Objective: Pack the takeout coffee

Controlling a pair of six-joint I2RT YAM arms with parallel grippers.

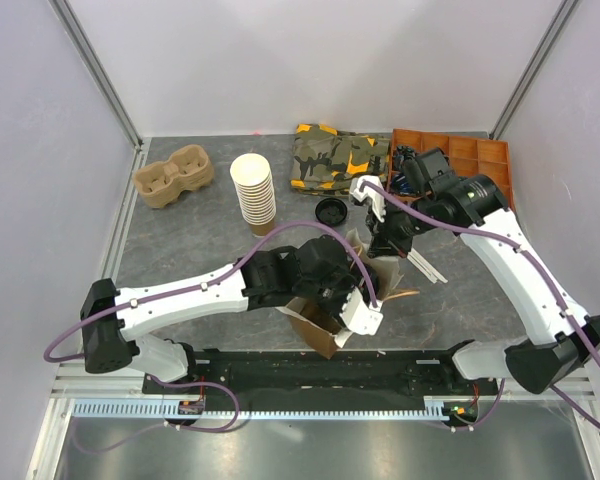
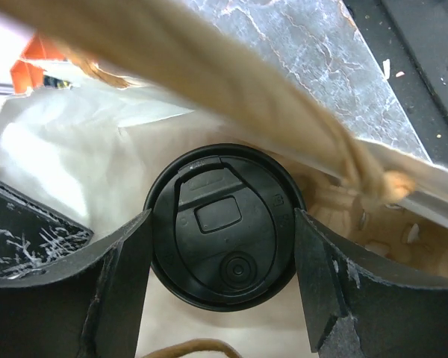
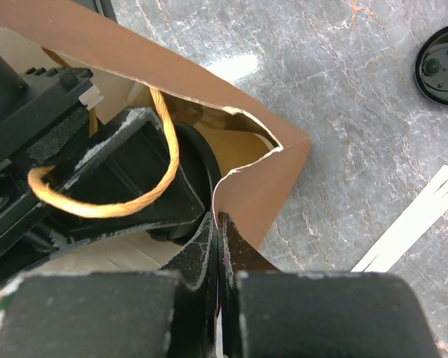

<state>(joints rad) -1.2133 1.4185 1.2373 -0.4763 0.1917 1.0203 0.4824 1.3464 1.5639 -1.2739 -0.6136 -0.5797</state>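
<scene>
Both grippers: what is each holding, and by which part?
Left gripper clasps the takeout coffee by its lid's opposite sides, inside the paper bag. Right gripper pinches the bag's top rim.

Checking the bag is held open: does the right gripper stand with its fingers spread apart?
No, the right gripper is pinched shut on the rim of the brown paper bag.

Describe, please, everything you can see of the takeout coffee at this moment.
Of the takeout coffee only the top shows, seen from straight above in the left wrist view: a round black plastic lid, glossy, with a raised rim, a rectangular sip tab and a small round dimple. The cup beneath is hidden. It sits upright inside the paper bag, whose pale inside surrounds it, below the twine handle. The left gripper brackets it, one finger against each side of the lid.
</scene>
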